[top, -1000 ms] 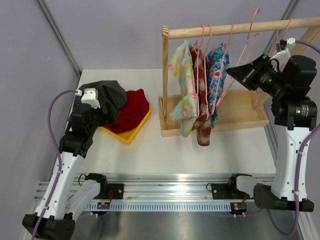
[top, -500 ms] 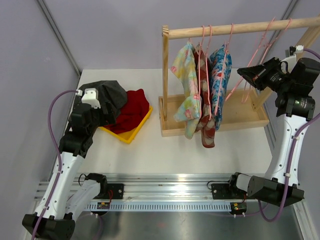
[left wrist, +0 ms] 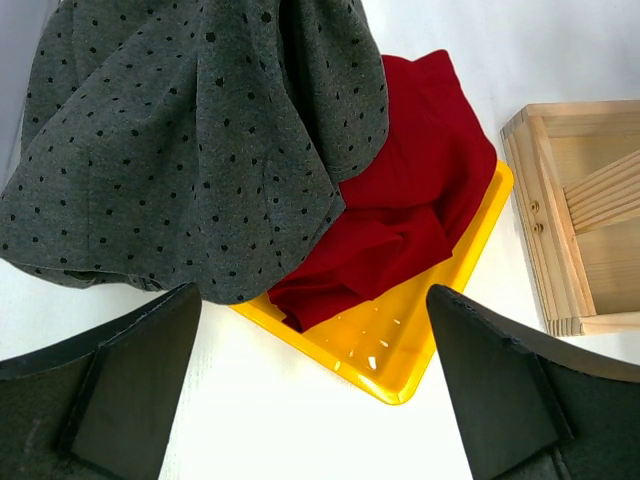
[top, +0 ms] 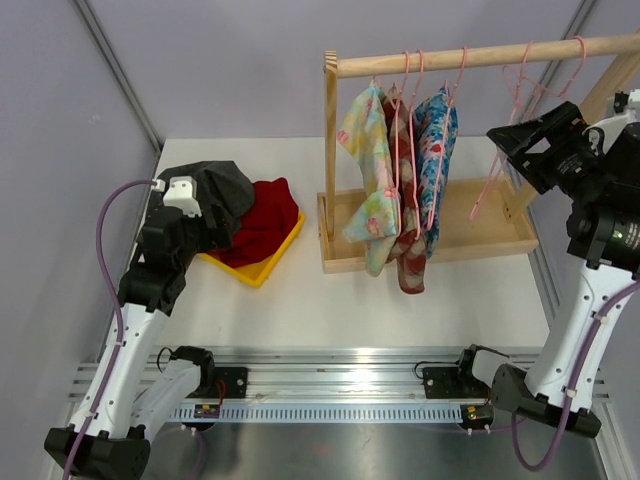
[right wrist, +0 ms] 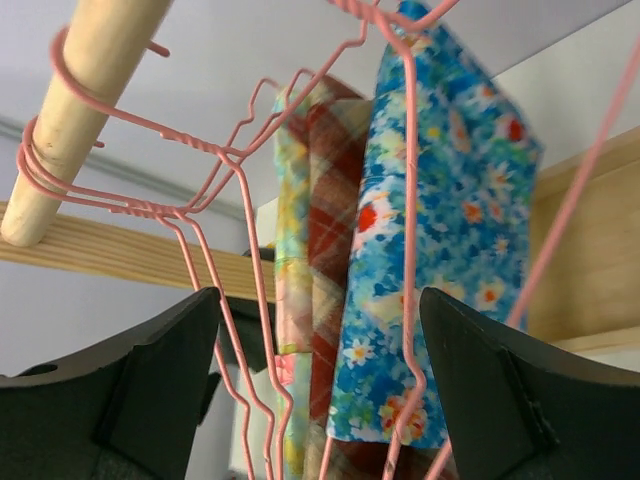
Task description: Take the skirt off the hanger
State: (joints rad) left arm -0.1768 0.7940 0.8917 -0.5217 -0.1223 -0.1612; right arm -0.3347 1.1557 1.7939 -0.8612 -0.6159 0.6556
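Right pincer [right wrist: 320, 305] pulled back off pink hangers [right wrist: 205, 142] — jaws apart, blue floral skirt [right wrist: 440, 250] hangs limp, left pincer [left wrist: 312, 295] open.

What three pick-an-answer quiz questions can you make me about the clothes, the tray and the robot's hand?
1. Where is the red cloth?
A. In the yellow tray
B. Under the table
C. In a blue bucket

2. How many clothes hang on the wooden rod?
A. One
B. Three
C. Six

3. What is the right hand doing?
A. Shut on a skirt
B. Shut on a cup
C. Open wide

Answers:
1. A, because the left wrist view shows the red cloth lying in the tray, with a grey dotted cloth partly over it.
2. B, because a pale flowery one, a red checked one and a blue flowery one hang side by side.
3. C, because its two fingers stand far apart in its own wrist view.
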